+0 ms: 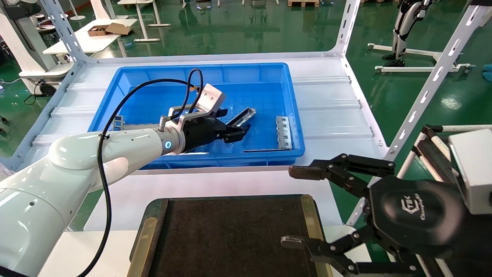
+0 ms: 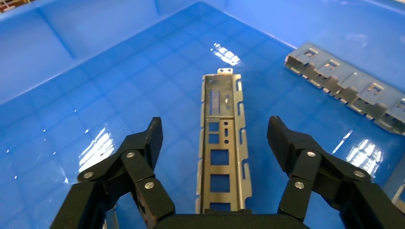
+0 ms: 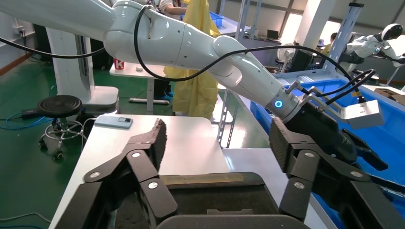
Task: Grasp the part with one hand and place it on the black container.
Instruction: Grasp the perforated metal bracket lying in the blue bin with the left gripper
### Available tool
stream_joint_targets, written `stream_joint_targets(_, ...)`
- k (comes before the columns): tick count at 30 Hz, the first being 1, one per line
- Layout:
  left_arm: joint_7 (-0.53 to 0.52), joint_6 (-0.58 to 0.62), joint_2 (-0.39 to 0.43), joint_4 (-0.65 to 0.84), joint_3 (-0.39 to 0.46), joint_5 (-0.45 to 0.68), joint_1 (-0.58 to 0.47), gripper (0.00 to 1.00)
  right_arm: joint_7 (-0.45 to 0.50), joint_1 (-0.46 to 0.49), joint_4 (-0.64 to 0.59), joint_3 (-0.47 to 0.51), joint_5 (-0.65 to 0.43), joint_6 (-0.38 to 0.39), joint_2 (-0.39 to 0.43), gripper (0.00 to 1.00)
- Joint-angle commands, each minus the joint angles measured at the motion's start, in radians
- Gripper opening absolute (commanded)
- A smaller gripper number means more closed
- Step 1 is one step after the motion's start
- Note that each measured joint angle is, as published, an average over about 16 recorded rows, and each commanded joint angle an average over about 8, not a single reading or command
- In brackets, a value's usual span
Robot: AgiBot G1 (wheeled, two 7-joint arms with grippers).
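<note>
right tool (image 1: pixel 298 207) housing: embossed logo, "Champion"-like script, unclear | red cup (image 3: pixel 118 64): white "K"

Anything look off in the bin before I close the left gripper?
Nothing stands out. The part lies flat on the floor of the blue bin, lined up between the open left gripper's fingers. The right gripper hangs open beside the black container, which holds no part.

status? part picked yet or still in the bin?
Not picked. The left pincer is inside the blue bin, open, its fingers either side of the metal bar, which lies flat on the bin floor. Nothing is gripped. The black tray holds no part. The right pincer is open beside the tray. Left: close, lift, carry to the tray, release.
</note>
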Motion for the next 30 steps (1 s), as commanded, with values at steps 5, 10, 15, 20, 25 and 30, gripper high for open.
stream_joint_targets(5,0.005,-0.008,-0.001,0.014,0.033,-0.031,-0.003,0.0,0.0,0.0,0.0,0.0,0.0,0.0,0.0,0.0)
stream_joint_targets(10,0.012,-0.011,-0.002,0.022,0.054,-0.058,-0.003,0.0,0.0,0.0,0.0,0.0,0.0,0.0,0.0,0.0)
stream_joint_targets(15,0.019,-0.013,-0.003,0.027,0.07,-0.084,-0.005,0.0,0.0,0.0,0.0,0.0,0.0,0.0,0.0,0.0)
stream_joint_targets(20,0.029,0.002,-0.007,0.02,0.072,-0.126,-0.015,0.0,0.0,0.0,0.0,0.0,0.0,0.0,0.0,0.0)
stream_joint_targets(25,0.066,0.08,-0.024,0.003,0.047,-0.188,-0.041,0.0,0.0,0.0,0.0,0.0,0.0,0.0,0.0,0.0)
stream_joint_targets(30,0.121,0.227,-0.07,-0.013,0.017,-0.242,-0.064,0.0,0.0,0.0,0.0,0.0,0.0,0.0,0.0,0.0)
